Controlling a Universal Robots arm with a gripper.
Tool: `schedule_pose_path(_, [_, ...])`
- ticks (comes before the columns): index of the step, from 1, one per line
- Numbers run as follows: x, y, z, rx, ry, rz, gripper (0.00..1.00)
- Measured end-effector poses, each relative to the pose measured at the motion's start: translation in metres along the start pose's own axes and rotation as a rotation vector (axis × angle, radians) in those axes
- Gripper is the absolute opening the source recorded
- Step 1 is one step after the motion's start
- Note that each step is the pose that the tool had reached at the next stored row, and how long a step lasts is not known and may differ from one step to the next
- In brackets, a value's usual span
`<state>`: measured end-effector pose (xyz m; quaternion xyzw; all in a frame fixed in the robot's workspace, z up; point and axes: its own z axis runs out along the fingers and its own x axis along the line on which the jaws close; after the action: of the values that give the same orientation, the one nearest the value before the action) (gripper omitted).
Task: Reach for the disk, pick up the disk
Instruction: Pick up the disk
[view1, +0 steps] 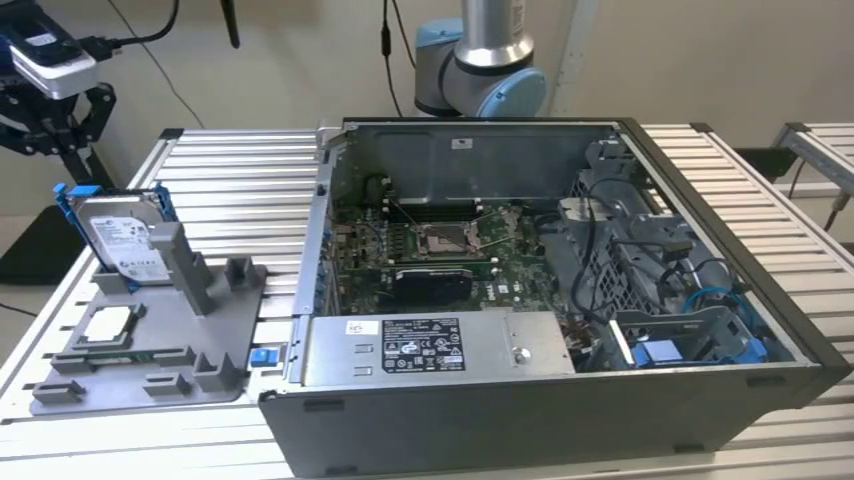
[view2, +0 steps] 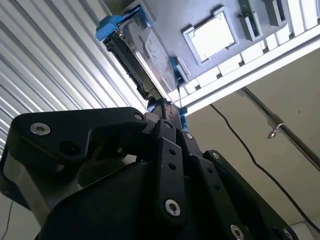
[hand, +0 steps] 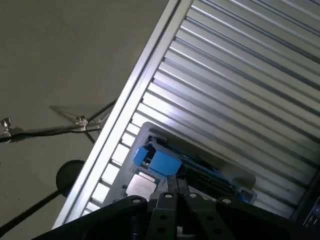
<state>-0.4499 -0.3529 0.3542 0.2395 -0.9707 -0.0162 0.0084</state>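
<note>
The disk (view1: 123, 238) is a silver-grey drive with a white label in a blue bracket. It stands tilted on edge against a grey post at the back of the grey fixture (view1: 220, 325), on the exterior view's left. My gripper (view1: 60, 140) hangs above and further to the exterior view's left, apart from the disk. In both wrist views its black fingers (view2: 162, 106) (hand: 177, 181) sit pressed together with nothing between them, pointing toward the disk (view2: 145, 52) (hand: 200, 170), which lies a short way beyond the tips.
A square silver chip (view1: 107, 322) (view2: 212, 36) rests on the fixture in front of the disk. A small blue clip (view1: 263, 357) sits by the open computer case (view1: 534, 430). The slatted metal table (view1: 240, 170) ends just beyond the fixture on the exterior view's left.
</note>
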Motion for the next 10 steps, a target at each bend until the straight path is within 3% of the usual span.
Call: schedule_pose_path(10, [0.0000, 0.0000, 0.0000, 0.0043, 0.0072, -0.158, 0.00])
